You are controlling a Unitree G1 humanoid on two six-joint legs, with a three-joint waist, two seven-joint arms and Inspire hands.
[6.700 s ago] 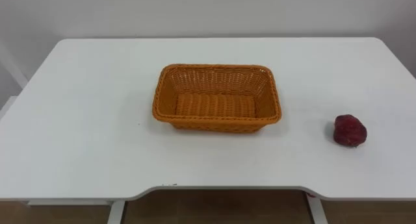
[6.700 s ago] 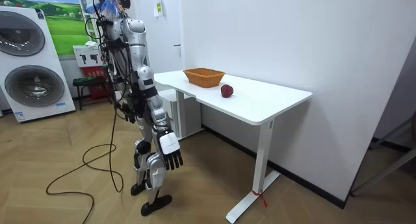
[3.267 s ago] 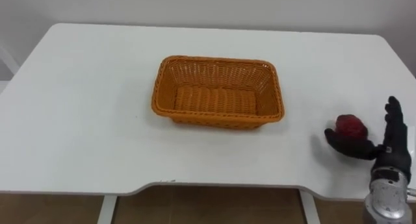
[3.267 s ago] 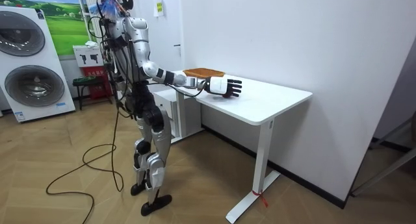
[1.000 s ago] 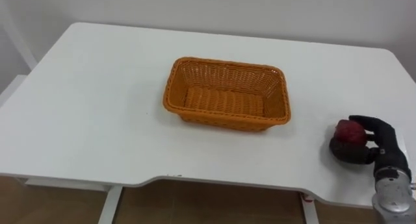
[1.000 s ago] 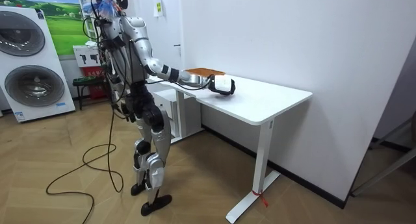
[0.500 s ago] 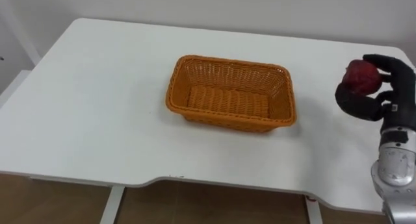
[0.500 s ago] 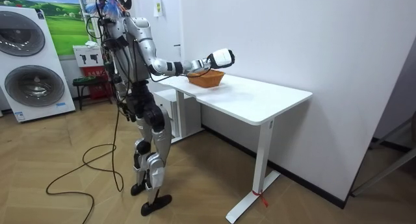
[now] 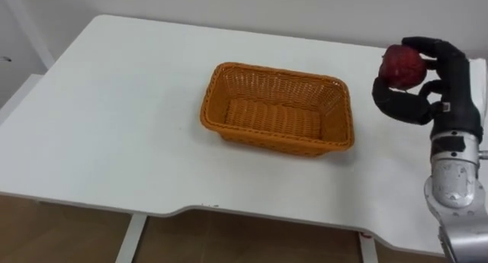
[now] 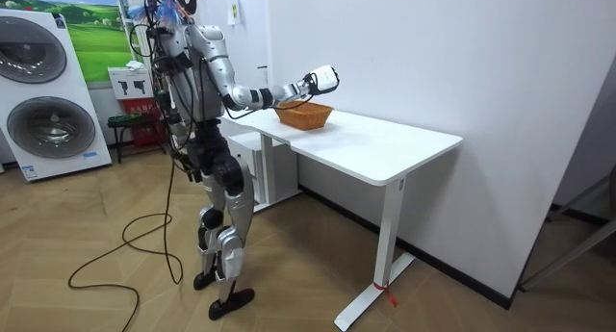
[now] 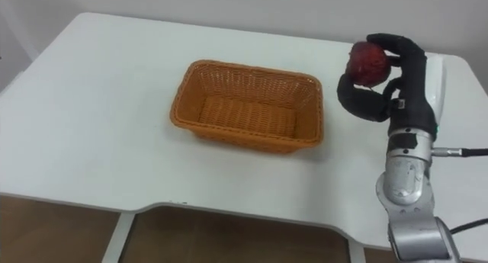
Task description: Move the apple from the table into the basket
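1. Apple point(image 9: 402, 65), dark red, is held in the right hand point(image 9: 435, 91). It sits at the top of the grasp, toward the hand's left side.
2. The hand is closed around the fruit: the curled fingers point(image 9: 438, 51) arch over its top and far side, and the thumb point(image 9: 396, 104) hooks in below it. Most of the apple's near face shows between them.
3. The hand is raised clear of the table point(image 9: 114, 126), with the wrist straight below it and the silver forearm coming up from the lower right corner of the eye views. The palm faces the robot's left.
4. The basket point(image 9: 274, 143), orange wicker and rectangular, rests on the table to the left of the hand and lower than it. The two do not touch. In the eye views the apple is just beyond the basket's right end rather than over its opening, and the basket's woven floor shows in full.
5. Below and around the hand lies the white tabletop, whose far edge runs close behind the fingers.
6. In the room view the robot stands upright at the table's end on the room view's left. Its right arm is stretched forward, and the hand point(image 10: 325, 79) is held above and near the basket point(image 10: 306, 114), close to the white wall.
7. A washing machine point(image 10: 43, 91) stands well behind the robot, far from the hand.
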